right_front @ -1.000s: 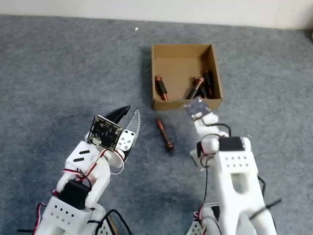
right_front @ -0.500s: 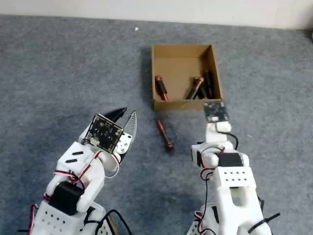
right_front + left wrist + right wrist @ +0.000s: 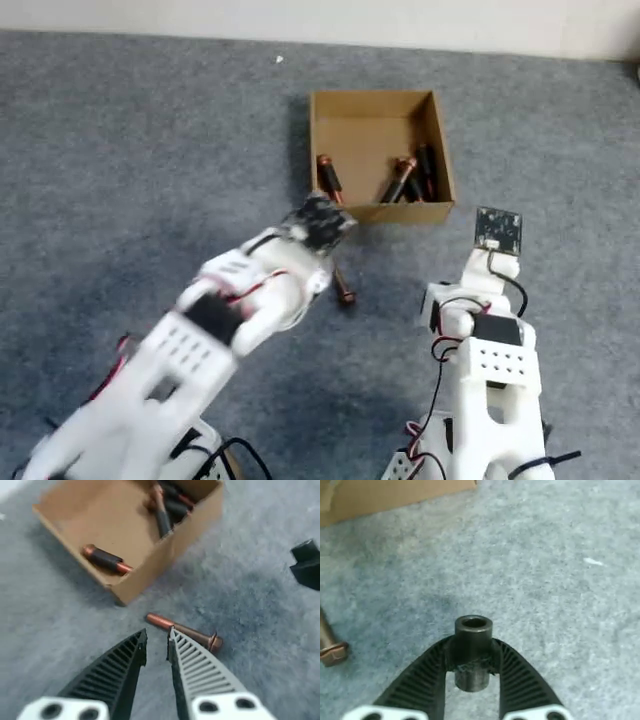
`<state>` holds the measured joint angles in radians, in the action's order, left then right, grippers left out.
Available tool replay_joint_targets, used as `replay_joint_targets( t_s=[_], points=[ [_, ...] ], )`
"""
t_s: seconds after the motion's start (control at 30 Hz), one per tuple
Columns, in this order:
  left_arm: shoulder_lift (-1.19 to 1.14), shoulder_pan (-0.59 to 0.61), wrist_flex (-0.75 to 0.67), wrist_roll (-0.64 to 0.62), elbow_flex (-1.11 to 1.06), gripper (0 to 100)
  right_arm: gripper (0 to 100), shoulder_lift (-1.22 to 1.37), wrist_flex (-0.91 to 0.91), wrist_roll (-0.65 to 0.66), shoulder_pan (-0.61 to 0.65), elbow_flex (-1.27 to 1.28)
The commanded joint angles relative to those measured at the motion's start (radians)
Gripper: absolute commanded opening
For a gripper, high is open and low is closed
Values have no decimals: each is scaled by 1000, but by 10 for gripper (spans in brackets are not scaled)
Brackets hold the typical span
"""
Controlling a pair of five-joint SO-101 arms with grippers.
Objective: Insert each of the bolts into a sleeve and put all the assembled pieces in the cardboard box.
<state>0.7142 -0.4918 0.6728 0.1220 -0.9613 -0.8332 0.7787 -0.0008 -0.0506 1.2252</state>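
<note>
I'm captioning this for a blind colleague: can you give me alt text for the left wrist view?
The left gripper, its fingers slightly apart, hovers right at a bare copper bolt lying on grey carpet. Beyond it stands the open cardboard box, which holds several sleeved bolts.

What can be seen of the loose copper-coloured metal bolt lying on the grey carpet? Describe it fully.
The copper-coloured metal bolt has a shiny shaft and a wider flanged head at one end. It lies flat on the grey carpet, with no sleeve on it, just outside the brown cardboard box, apart from its wall. The open left gripper hangs over it, one fingertip overlapping the shaft; contact cannot be judged.
</note>
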Motion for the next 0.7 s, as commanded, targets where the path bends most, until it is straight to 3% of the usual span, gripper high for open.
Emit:
replay_joint_targets(
  t_s=[0.0, 0.53, 0.67],
  points=[
    [-282, -42, -137, 8, 116, 88, 5, -35, -25, -12, -18, -5],
    [-868, -33, -167, 6, 503, 88, 5, -35, -25, -5, -15, -2],
    [-941, -2, -35, 6, 610, 88, 5, -35, -25, -5, -16, -1]
  ],
)
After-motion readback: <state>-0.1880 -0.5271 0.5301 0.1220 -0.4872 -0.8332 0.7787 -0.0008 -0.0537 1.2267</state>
